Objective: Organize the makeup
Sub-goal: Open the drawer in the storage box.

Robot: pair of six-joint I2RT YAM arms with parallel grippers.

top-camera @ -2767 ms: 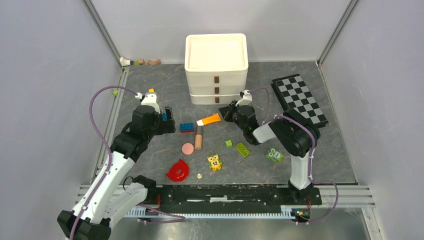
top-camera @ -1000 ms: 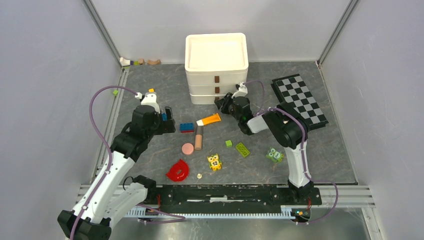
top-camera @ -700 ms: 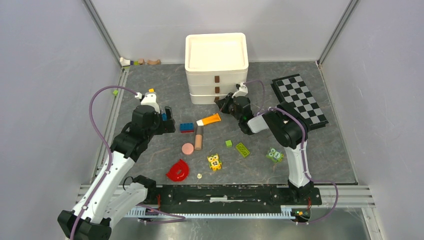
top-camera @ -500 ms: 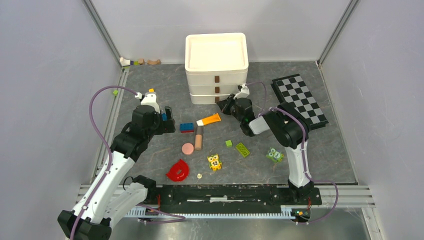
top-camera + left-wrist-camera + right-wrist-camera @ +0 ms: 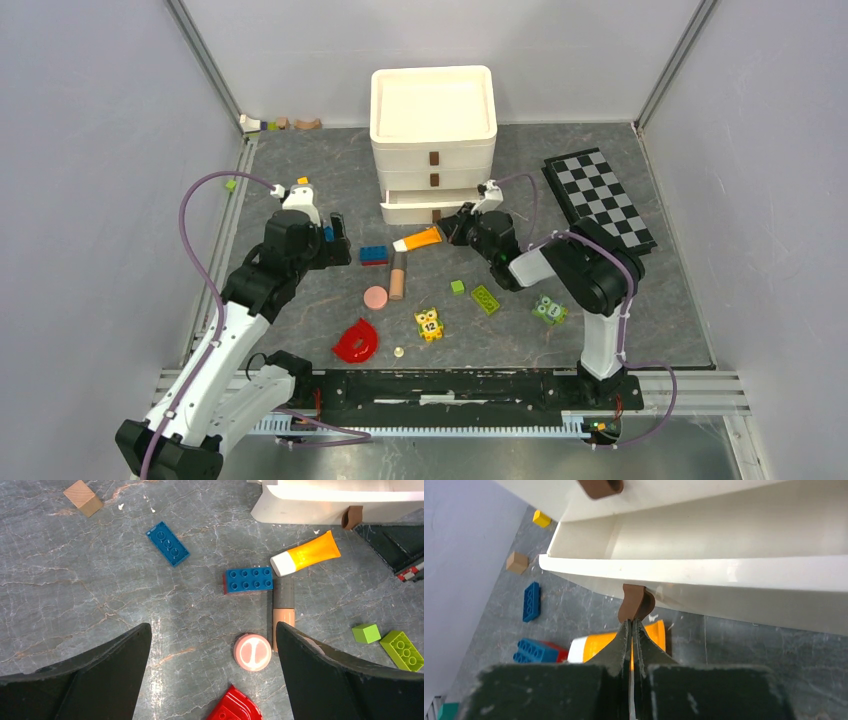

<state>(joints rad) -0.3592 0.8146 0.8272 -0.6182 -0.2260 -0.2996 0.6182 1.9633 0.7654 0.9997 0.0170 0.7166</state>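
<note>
One orange tube (image 5: 420, 240), one beige stick (image 5: 397, 277), one pink disc (image 5: 375, 297). Two blue bricks (image 5: 167, 543), two green bricks (image 5: 486, 299), two owl blocks (image 5: 429, 323), one red half-ring (image 5: 356, 342). One checkerboard (image 5: 598, 198) at two o'clock, one three-drawer unit (image 5: 433, 105) at twelve.

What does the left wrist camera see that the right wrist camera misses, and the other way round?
Only left wrist: the pink disc, beige stick, a green brick and the open left gripper. Only right wrist: a yellow block. Both: the bottom drawer's inside, and the right gripper shut on its brown tab, the orange tube and blue bricks.
</note>
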